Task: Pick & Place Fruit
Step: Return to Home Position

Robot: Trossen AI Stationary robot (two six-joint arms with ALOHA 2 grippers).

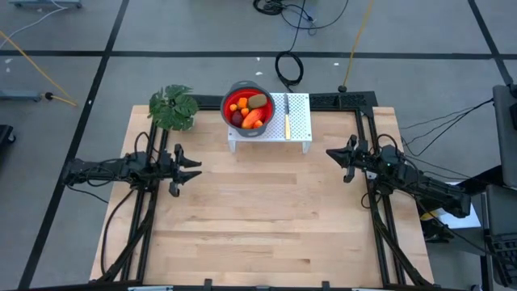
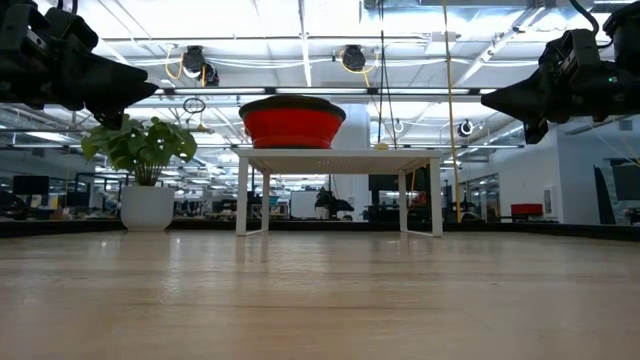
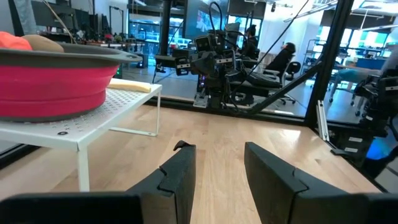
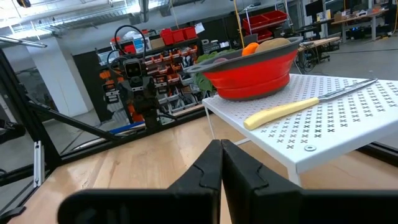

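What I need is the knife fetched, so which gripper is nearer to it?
Right. The right gripper hangs just off the shelf end where the knife lies; the left gripper hangs farther off, past the end with the bowl.

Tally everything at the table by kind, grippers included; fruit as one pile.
Shelf: 1
Bowl: 1, on the shelf
Fruit pile: 1, in the bowl
Knife: 1, on the shelf beside the bowl
Plant: 1
Grippers: 2 (left gripper open, right gripper shut)
Total: 7
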